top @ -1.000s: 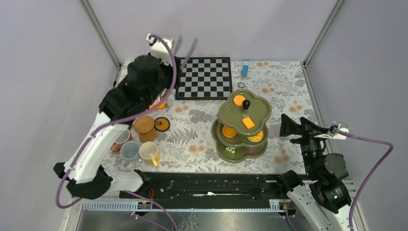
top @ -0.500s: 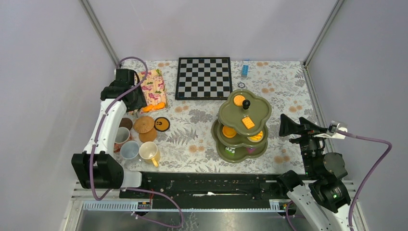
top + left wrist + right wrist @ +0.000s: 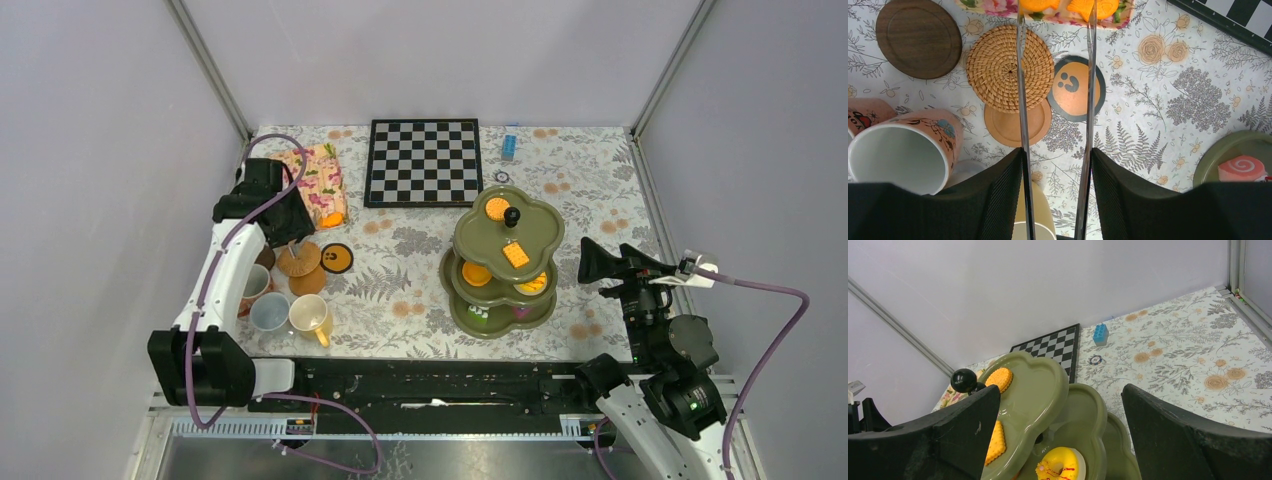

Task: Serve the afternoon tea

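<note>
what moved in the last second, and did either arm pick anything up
The left gripper swung down from high at the far left toward the near side, uncovering the floral tray. It now hangs open and empty over the woven coaster and smiley coaster. Nothing was grasped or released. The right gripper, three-tier stand, mugs and chessboard stayed put.

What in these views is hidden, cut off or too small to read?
- Top external: the left arm partly covers the pink mug and dark coaster.
- Top external: the stand has upper tiers that hide much of its bottom tier; the ring beside the chessboard is too small to identify.
- Left wrist: bottom edge and left end effector cut off the yellow mug; top edge cuts the floral tray.
- Right wrist: the right end effector blocks part of the stand's top tier; the bottom edge cuts off the lower tiers.
</note>
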Motion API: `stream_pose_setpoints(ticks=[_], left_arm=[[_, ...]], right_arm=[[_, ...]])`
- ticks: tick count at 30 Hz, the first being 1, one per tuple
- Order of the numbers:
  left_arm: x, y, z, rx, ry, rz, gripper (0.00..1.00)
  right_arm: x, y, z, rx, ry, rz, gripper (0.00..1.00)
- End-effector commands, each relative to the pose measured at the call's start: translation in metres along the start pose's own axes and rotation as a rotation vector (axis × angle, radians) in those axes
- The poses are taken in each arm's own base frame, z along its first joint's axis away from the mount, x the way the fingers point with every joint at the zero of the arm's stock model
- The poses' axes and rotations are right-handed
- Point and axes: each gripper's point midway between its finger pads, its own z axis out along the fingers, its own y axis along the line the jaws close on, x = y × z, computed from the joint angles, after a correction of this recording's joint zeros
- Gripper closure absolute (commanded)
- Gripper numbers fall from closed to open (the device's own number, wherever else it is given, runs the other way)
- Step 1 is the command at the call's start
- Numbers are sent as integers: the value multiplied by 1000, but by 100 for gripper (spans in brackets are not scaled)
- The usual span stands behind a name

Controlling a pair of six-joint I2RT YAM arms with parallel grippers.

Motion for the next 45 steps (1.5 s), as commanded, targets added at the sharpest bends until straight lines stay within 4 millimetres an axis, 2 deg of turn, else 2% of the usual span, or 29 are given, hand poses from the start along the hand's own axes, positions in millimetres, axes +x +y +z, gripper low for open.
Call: stream_pose_setpoints(ticks=[1, 9, 20, 27, 45], left_arm=[[-24, -7, 4, 19, -86, -1, 46], [-34, -1, 19, -32, -100, 43, 46], [-31, 11, 41, -99, -78, 86, 44], [-29, 7, 53, -84, -54, 99, 44], [-19, 7, 69, -79, -2, 123, 43]], right_arm=[[-4, 5, 2, -15, -14, 14, 2], [-5, 4, 1, -16, -17, 17, 2], [-4, 5, 1, -18, -16, 20, 2], [-3, 6, 2, -21, -11, 22, 2], [-3, 7, 2, -24, -7, 22, 2]])
